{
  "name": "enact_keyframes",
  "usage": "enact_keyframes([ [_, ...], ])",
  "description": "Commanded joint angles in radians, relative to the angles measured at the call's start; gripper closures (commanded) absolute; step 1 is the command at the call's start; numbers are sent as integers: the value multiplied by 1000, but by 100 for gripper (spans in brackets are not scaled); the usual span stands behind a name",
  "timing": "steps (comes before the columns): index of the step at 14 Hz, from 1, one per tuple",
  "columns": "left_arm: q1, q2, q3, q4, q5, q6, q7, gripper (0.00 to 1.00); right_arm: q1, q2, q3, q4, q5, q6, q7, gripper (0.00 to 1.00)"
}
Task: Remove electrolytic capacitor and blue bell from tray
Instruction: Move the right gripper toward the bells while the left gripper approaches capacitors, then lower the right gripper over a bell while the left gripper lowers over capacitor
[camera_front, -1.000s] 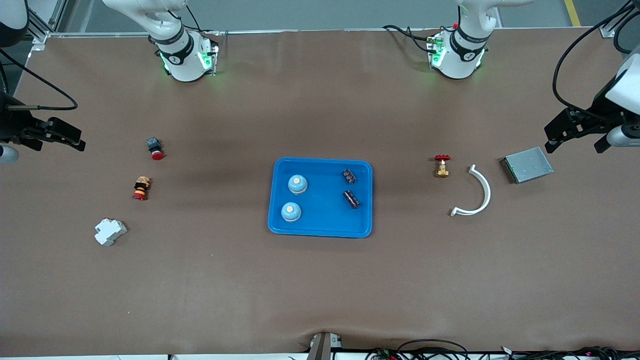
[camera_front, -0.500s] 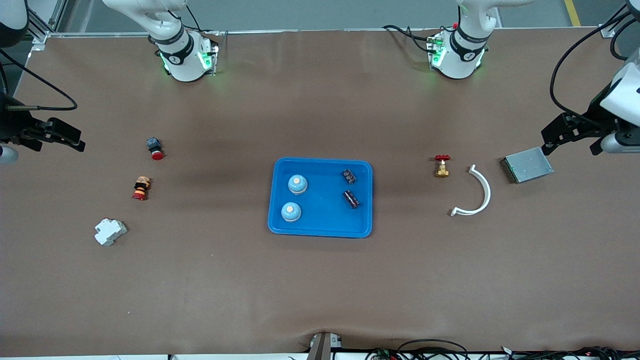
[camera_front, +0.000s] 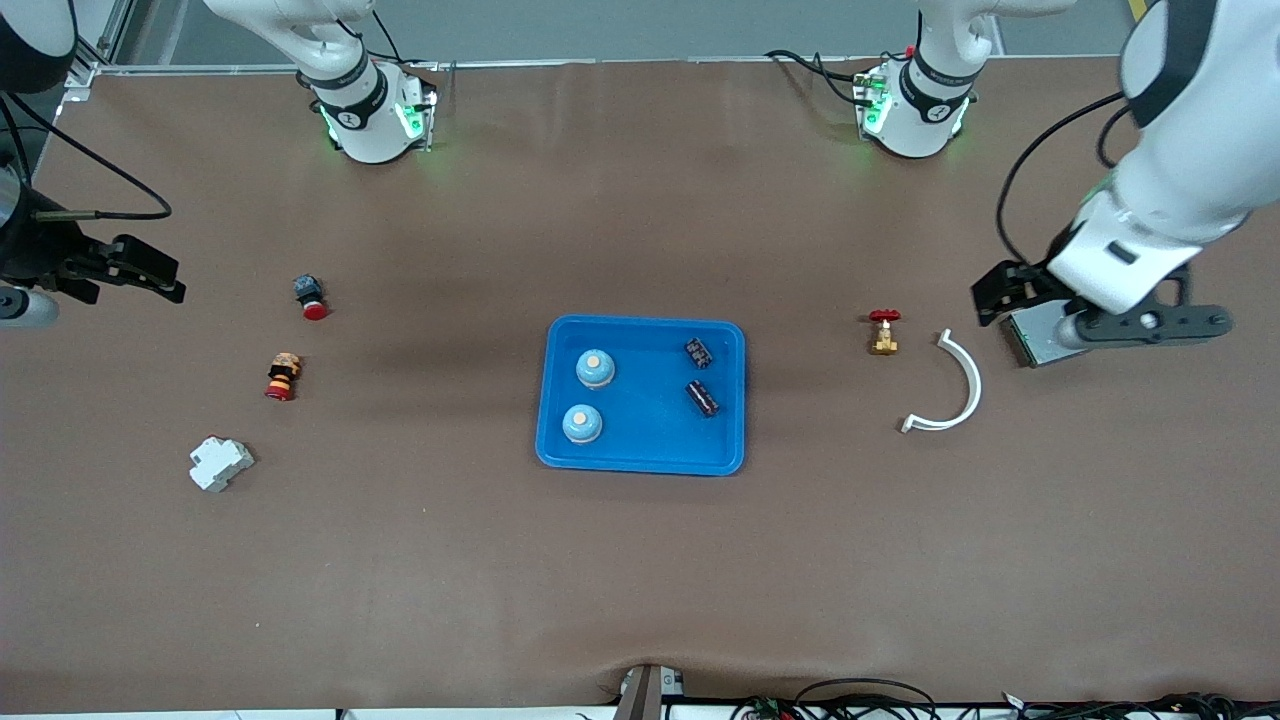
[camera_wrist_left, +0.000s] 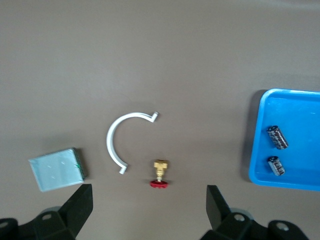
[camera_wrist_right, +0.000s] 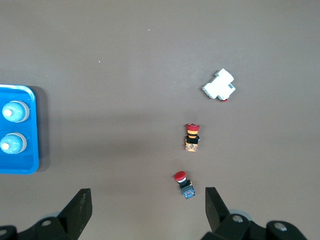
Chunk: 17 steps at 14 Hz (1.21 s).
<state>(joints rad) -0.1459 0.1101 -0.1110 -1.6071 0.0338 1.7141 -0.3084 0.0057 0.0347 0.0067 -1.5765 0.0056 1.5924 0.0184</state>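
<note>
On tray (camera_front: 642, 455): two blue bells (camera_front: 594, 369), two capacitors (camera_front: 698, 352), none removed; left gripper (camera_wrist_left: 147, 207) wide over metal box (camera_front: 1040, 345), right gripper (camera_wrist_right: 145, 207) wide, starting to move.

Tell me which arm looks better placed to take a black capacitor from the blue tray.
Probably left: the cylindrical black capacitors lie at the bright blue plastic tray's end toward the left arm, whose open tool is closer.

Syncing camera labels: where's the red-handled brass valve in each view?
Front view: red-handled brass valve on the table between the tray and the white curved clip, toward the left arm's end.
Left wrist view: valve beside the clip.
Right wrist view: not in it.
Shared landmark: the tray.
</note>
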Motion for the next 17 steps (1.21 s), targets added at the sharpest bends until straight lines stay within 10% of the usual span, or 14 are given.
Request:
enact_keyframes([
  [1, -44, 52, -1, 23, -12, -14, -115, 0, 40, -38, 3, -54, 4, 15, 49, 0],
  [17, -193, 299, 1, 125, -130, 163, -707, 0, 315, -48, 3, -355, 71, 297, 469, 0],
])
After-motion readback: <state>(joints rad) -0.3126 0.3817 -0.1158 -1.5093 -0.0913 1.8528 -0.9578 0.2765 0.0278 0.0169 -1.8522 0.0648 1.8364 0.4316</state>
